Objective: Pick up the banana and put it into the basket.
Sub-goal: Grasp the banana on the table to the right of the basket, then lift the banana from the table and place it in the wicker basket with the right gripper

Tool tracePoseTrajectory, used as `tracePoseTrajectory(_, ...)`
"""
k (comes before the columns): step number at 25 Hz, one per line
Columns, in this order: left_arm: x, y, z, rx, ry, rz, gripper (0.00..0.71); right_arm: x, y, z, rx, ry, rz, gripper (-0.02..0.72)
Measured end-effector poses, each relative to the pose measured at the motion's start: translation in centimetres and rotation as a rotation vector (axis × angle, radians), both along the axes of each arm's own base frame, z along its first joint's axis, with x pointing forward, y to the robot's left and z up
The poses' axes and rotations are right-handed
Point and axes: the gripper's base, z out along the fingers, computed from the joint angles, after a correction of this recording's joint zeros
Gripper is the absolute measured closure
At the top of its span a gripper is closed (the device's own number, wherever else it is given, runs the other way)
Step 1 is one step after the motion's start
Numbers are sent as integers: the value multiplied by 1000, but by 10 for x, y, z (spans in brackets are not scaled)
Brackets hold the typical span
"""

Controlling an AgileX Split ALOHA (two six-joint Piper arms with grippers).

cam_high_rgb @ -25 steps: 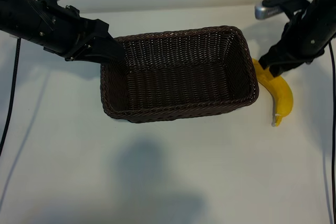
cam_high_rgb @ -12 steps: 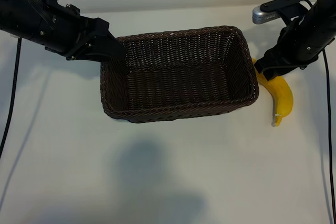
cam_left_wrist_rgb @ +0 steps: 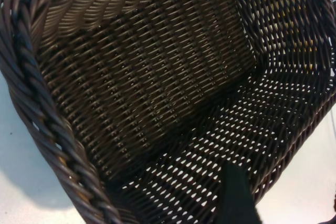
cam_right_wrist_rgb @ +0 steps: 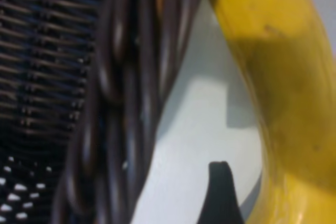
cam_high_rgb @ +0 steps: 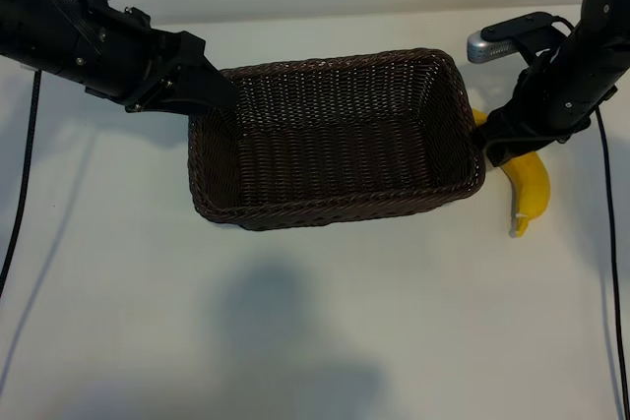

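At the far left of the exterior view, the left end effector point(cam_high_rgb: 219, 95) sits at the upper left corner of the basket point(cam_high_rgb: 335, 206), its dark tip overlapping the braided rim there. Whether it is clenched on the rim or merely beside or over it cannot be told from the pictures; the left wrist view shows only one dark fingertip point(cam_left_wrist_rgb: 236, 192) over the woven floor, with the basket's point(cam_left_wrist_rgb: 31, 98) rim running along one side.

The basket stands on the white desk point(cam_high_rgb: 315, 322), its long side running left to right, and nothing lies inside it.

Just beyond the basket's right short wall lies the banana point(cam_high_rgb: 528, 184), flat on the desk, curved, its pale stem tip pointing toward the near edge. Its middle is hidden beneath the right arm.

The right end effector point(cam_high_rgb: 495, 150) hangs pointing steeply down over that hidden middle of the banana, in the narrow gap between the fruit and the basket's wall. In the right wrist view one dark fingertip point(cam_right_wrist_rgb: 220, 192) stands on the desk side of the banana point(cam_right_wrist_rgb: 283, 87), close beside its yellow skin, with the basket's rim point(cam_right_wrist_rgb: 126, 103) on the other side. The fingers appear spread and released; the banana is not grasped.
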Motion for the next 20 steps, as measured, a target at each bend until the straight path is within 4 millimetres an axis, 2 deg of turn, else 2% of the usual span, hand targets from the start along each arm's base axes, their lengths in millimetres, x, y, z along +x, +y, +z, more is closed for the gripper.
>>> tracePoseTrajectory(13,0,-1,1,-10,1,5,231,5,0,-18,-6,-1,-6,162)
tracePoseTrajectory(15,0,-1,1,-18,1,9,231,5,0,-21,-2,10,-12,191)
tracePoseTrajectory(17,1,-1,1,-20,0,11,231,5,1,-21,-1,19,-20,280)
tracePoseTrajectory(20,1,-1,1,-20,0,11,231,4,0,-18,-4,22,-23,279)
